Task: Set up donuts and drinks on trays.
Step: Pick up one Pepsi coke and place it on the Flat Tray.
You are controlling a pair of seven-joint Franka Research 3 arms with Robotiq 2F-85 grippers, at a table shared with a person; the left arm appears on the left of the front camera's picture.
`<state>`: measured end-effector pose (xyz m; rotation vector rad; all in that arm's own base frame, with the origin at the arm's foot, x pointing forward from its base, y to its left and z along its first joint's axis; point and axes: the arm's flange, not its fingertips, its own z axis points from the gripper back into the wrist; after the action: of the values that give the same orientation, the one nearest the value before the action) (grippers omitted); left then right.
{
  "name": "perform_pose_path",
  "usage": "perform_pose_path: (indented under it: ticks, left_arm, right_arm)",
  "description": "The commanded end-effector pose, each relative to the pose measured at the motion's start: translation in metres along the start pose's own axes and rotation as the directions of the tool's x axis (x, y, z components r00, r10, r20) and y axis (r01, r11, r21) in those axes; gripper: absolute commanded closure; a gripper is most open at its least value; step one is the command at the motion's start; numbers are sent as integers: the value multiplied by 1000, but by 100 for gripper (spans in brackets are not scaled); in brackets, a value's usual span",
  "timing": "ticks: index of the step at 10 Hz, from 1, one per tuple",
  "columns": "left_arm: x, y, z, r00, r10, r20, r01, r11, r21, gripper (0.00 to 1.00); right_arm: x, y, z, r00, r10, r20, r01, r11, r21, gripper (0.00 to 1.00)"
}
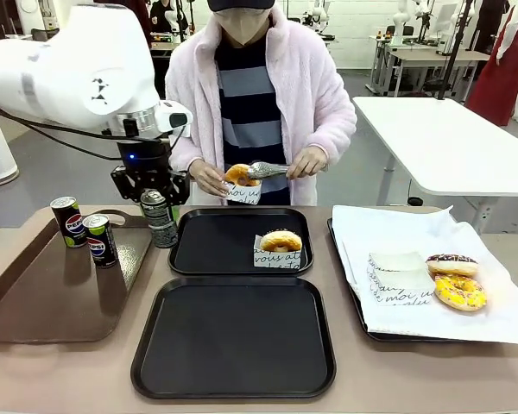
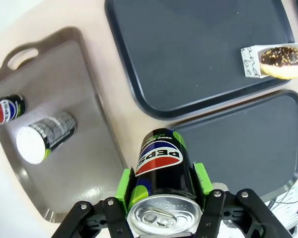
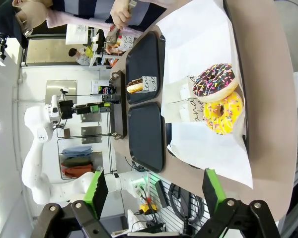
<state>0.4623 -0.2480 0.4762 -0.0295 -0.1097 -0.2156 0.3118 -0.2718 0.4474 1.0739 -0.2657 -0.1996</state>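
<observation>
My left gripper (image 1: 158, 205) is shut on a dark soda can (image 1: 161, 228), held upright over the gap between the brown tray and the far black tray (image 1: 209, 256). In the left wrist view the green pads clamp the can (image 2: 160, 161) on both sides of that gripper (image 2: 162, 187). Two more cans (image 1: 67, 222) (image 1: 99, 240) stand on the brown tray. A sleeved donut (image 1: 281, 242) lies on the far black tray; the near black tray (image 1: 233, 341) is bare. The person holds another donut (image 1: 240, 176) in tongs over a sleeve. My right gripper (image 3: 155, 194) hangs open, high off the table's right end.
The brown tray (image 1: 34, 302) lies at the left. A paper-lined tray (image 1: 501, 323) at the right carries a chocolate donut (image 1: 451, 264), a yellow donut (image 1: 460, 293) and an empty sleeve (image 1: 397, 272). The person's hands hover just behind the far black tray.
</observation>
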Motion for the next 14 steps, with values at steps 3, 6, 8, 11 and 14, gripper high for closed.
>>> perform_pose_path:
  ticks: [3, 6, 8, 11, 14]
  left_arm:
    - [31, -4, -15, 1000, -8, -9, 8, 1000, 2, 41]
    - [-82, 49, 30, 989, -102, -104, 112, 989, 93, 41]
    - [-120, 75, 38, 986, -130, -107, 134, 991, 30, 41]
    - [-121, 78, 39, 987, -108, -120, 116, 992, 59, 41]
    - [-103, 69, 39, 992, -114, -45, 116, 991, 61, 41]
  right_arm:
    - [0, 0, 1, 1000, 4, 3, -4, 1000, 12, 0]
    - [0, 0, 1, 1000, 4, 3, -4, 1000, 12, 0]
    - [0, 0, 1, 1000, 4, 3, -4, 1000, 12, 0]
    - [0, 0, 1, 1000, 4, 3, -4, 1000, 12, 0]
    - [0, 0, 1, 1000, 4, 3, -4, 1000, 12, 0]
